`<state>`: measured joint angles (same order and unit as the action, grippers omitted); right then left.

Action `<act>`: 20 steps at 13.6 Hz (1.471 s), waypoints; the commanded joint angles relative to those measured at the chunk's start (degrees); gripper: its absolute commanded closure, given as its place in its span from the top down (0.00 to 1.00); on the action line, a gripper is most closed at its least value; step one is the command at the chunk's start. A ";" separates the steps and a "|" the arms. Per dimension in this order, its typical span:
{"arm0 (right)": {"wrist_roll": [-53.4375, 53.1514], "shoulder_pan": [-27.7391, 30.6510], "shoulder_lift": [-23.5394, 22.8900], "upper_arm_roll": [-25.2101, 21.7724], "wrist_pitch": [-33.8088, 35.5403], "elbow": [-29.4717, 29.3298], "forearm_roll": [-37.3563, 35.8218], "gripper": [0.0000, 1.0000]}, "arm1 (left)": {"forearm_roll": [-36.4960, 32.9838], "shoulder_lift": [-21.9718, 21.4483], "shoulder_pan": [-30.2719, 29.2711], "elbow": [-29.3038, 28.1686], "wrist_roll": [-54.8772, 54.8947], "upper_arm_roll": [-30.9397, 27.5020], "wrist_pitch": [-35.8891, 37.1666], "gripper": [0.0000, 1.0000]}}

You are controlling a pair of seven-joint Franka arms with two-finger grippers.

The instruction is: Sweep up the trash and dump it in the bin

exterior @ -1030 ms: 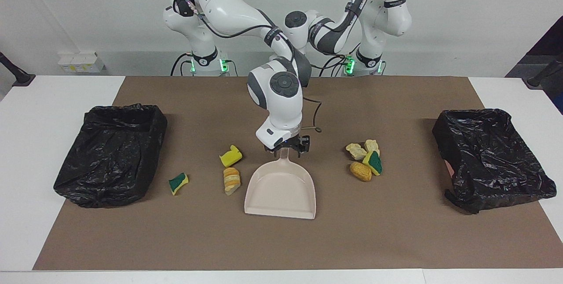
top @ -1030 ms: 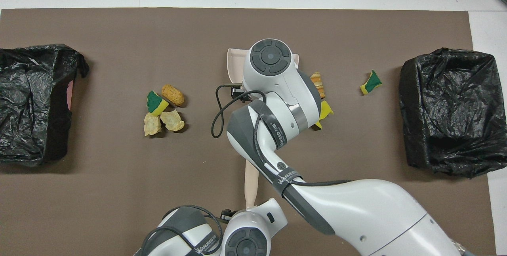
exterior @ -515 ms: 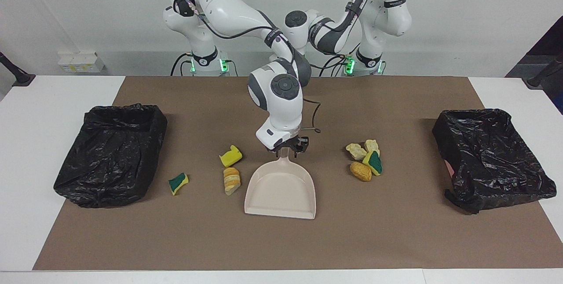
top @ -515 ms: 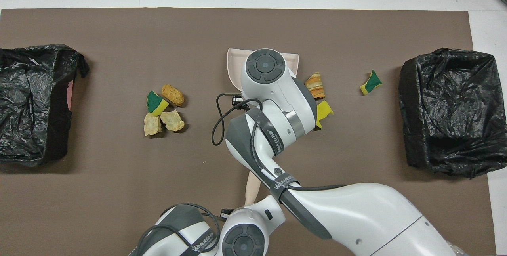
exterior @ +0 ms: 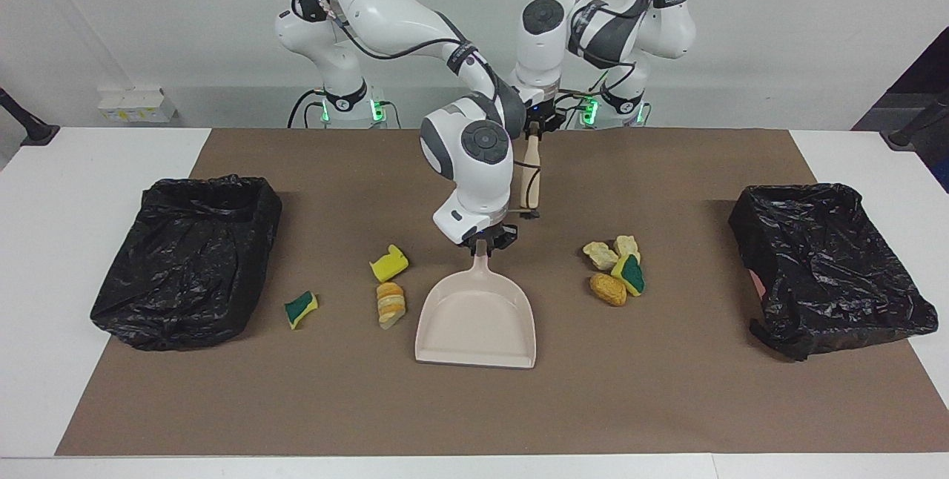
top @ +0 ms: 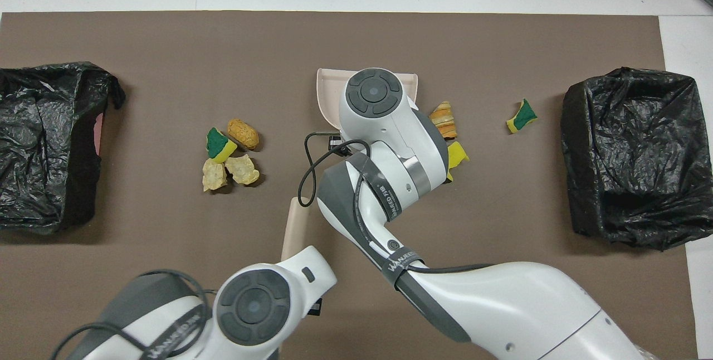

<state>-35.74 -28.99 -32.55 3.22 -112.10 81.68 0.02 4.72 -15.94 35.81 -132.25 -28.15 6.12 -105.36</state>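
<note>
Right gripper [exterior: 485,242] down at the dustpan [exterior: 476,319], jaws clamped on its handle tip. Left gripper [exterior: 532,130] raised nearer the robots than the dustpan, gripping the top of a hanging brush [exterior: 530,175]. Trash [exterior: 615,269] clustered beside the dustpan toward the left arm's end; three more scraps [exterior: 389,293] toward the other end. Black-lined bins [exterior: 185,256] at both table [exterior: 44,242] ends.

Probably a robotics lab: two arms [exterior: 385,12] bolted beside a mat-covered table [exterior: 44,242].

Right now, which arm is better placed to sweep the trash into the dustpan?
Left: the left gripper holds the brush, four trash pieces lie toward its end; the right gripper grips the dustpan handle.
</note>
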 commanded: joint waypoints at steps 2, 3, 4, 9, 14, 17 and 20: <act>11.11 0.86 5.29 0.12 1.34 1.64 1.22 0.00 | -3.56 -2.18 -13.10 3.74 6.79 0.56 5.34 0.00; 13.13 1.12 6.26 0.12 2.75 1.64 1.13 0.00 | -4.62 -0.51 -16.35 4.80 6.97 0.30 4.47 0.00; 16.11 1.13 7.05 0.12 3.72 1.64 1.13 0.00 | -6.11 1.51 -20.39 6.90 7.93 0.21 3.85 0.00; 34.81 3.14 9.96 -0.14 14.61 1.55 -0.19 0.00 | -6.65 11.80 -35.70 16.75 16.80 0.21 -2.91 0.00; 59.86 5.17 10.22 -0.14 19.10 1.82 -6.24 0.00 | -6.57 15.76 -36.69 13.96 18.57 0.30 -4.68 0.00; 71.47 6.66 10.66 -0.06 18.06 3.48 -6.61 0.00 | -6.22 14.80 -34.59 9.40 17.70 0.47 -7.83 0.00; 80.28 7.63 12.06 -0.14 13.15 7.34 -7.22 0.00 | -5.51 13.83 -32.29 4.65 13.57 0.65 -11.88 0.00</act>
<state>39.98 -22.39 -23.56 2.53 -95.36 84.29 -6.09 -1.03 0.44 2.30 -123.49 -12.55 7.21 -114.19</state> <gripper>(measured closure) 0.692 0.731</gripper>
